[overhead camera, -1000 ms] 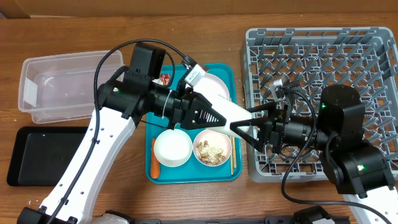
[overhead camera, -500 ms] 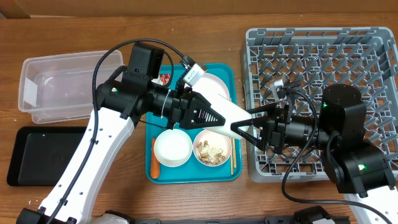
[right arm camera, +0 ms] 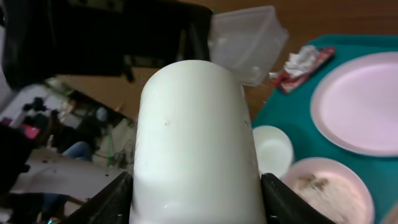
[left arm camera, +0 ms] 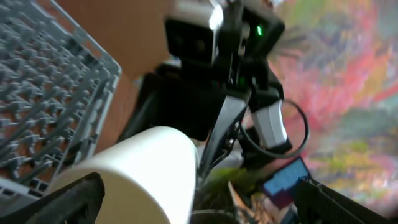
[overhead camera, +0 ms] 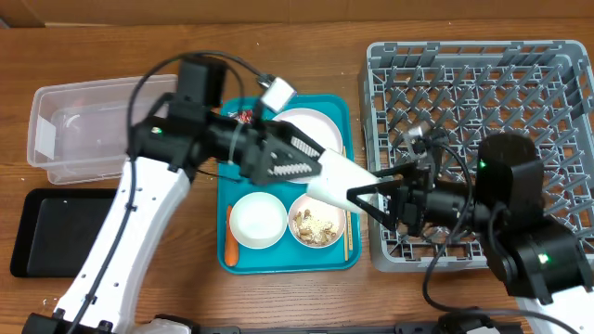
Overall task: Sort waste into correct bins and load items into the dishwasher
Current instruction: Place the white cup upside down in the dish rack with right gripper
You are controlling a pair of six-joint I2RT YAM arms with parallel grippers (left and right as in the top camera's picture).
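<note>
Left gripper [overhead camera: 314,161] has let go since half a sec ago: its jaws, then closed on the small cup [overhead camera: 336,179], now stand wide apart and the arm has pulled back toward the clear tub [overhead camera: 83,130]. The cup has passed to the right gripper [overhead camera: 362,197]. Its fingers press both sides of the cup, which is the only thing keeping it in the air. We read this as a handover. The cup sat on the left arm's side, while the dishwasher rack [overhead camera: 483,83] lies under the right arm. The cup hangs tilted, roughly on its side, above the right rim of the teal tray [overhead camera: 288,267], just short of the rack's near wall. In the left wrist view the cup's end sits between the spread left fingers, so the left arm prob. needs to back off more before we swing right. Below are the large plate [overhead camera: 306,130], an empty bowl [overhead camera: 257,221], a bowl w/ rice scraps [overhead camera: 316,223] and the chopsticks [overhead camera: 348,232] — so we shouldn't dip. Going right, the rack wall must be cleared first. Beyond it the peg rows look free of dishes, so there's plenty of room. The wrapper [overhead camera: 246,116], carrot [overhead camera: 230,249] and black tray [overhead camera: 56,232] are well apart from this move.
</note>
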